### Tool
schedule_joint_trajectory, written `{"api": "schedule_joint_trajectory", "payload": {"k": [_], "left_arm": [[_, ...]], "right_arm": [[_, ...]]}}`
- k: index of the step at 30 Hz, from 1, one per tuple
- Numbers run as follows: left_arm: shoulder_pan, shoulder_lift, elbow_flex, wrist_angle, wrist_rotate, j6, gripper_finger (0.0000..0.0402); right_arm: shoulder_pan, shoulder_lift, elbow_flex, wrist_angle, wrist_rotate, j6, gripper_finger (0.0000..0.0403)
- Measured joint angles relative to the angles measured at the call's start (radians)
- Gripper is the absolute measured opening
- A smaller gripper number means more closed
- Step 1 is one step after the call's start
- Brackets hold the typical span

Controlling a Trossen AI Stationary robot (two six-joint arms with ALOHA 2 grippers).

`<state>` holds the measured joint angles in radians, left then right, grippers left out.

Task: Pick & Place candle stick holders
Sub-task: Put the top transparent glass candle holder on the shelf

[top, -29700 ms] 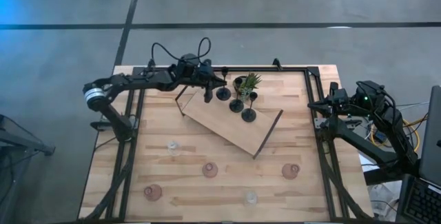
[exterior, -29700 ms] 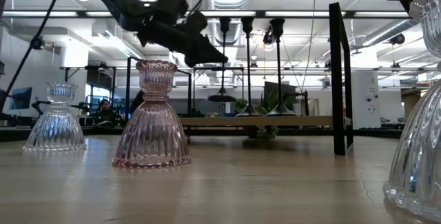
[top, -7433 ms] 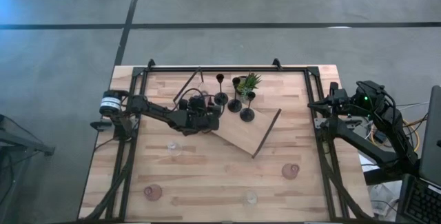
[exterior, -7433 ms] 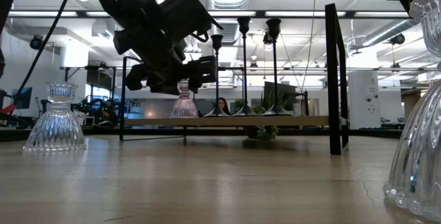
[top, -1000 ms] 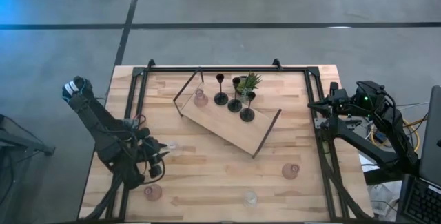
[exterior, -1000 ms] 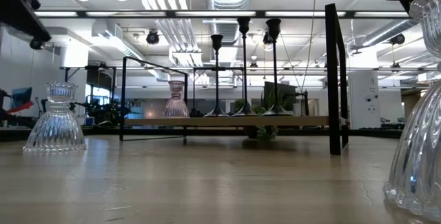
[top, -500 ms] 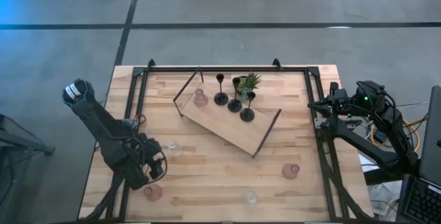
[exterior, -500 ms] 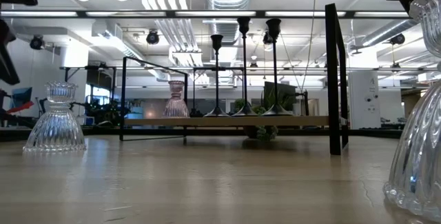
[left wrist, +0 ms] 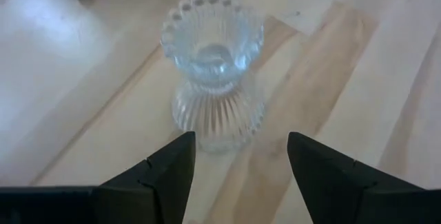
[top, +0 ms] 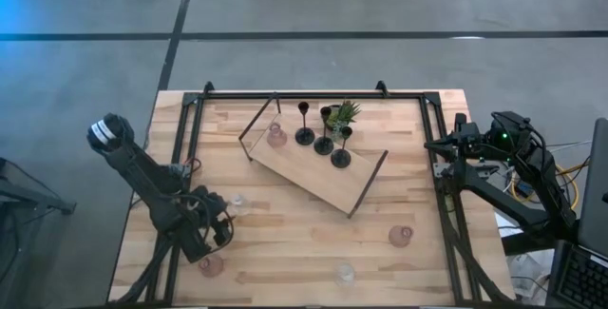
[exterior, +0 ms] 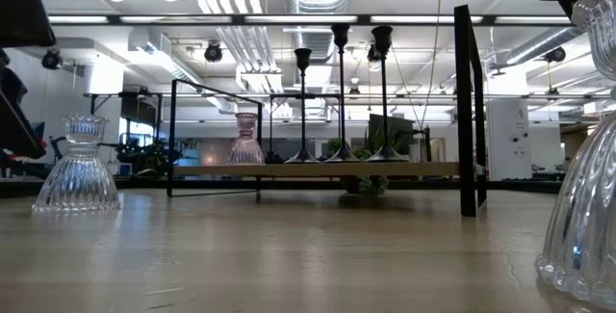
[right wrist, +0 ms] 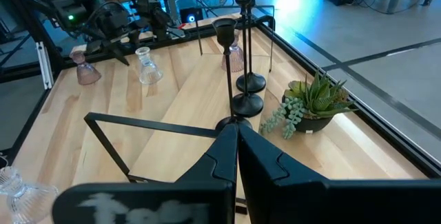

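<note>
Three slim black candle stick holders [top: 324,144] and a pink glass cup [top: 275,138] stand on the wooden board [top: 309,178]. A clear glass cup [left wrist: 213,69] stands upright on the table at the left [top: 237,202]. My left gripper [left wrist: 240,148] is open and close in front of the cup. Its fingertips stand short of the cup's base, one to each side, touching nothing. My right gripper [right wrist: 236,148] is shut and waits by the table's right edge [top: 446,147].
A pink cup [top: 210,265] stands just near-side of my left gripper. Another pink cup [top: 401,236] and a clear one [top: 345,273] stand toward the near right. A small green plant [top: 343,113] sits behind the board. A black frame [top: 186,157] rims the table.
My left arm has come lower over the table's left side. Its gripper has moved far toward the near left, nearer the clear cup. One pink cup has gone from the table onto the board; the other cups and the holders have stayed in place.
</note>
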<state>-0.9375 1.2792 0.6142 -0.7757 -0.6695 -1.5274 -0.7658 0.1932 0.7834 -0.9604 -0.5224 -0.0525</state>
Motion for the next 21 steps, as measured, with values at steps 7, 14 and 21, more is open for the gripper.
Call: {"api": "schedule_joint_trajectory", "payload": {"k": [7, 14, 21], "left_arm": [[0.000, 0.004, -0.028, 0.017, -0.102, 0.000, 0.0234], [0.000, 0.004, -0.077, 0.095, -0.205, 0.002, 0.0234], [0.000, 0.004, -0.138, 0.208, -0.286, 0.009, 0.0234]], "right_arm": [[0.000, 0.000, 0.000, 0.000, 0.000, 0.000, 0.0008], [0.000, 0.000, 0.000, 0.000, 0.000, 0.000, 0.0008], [0.000, 0.000, 0.000, 0.000, 0.000, 0.000, 0.0008]]}}
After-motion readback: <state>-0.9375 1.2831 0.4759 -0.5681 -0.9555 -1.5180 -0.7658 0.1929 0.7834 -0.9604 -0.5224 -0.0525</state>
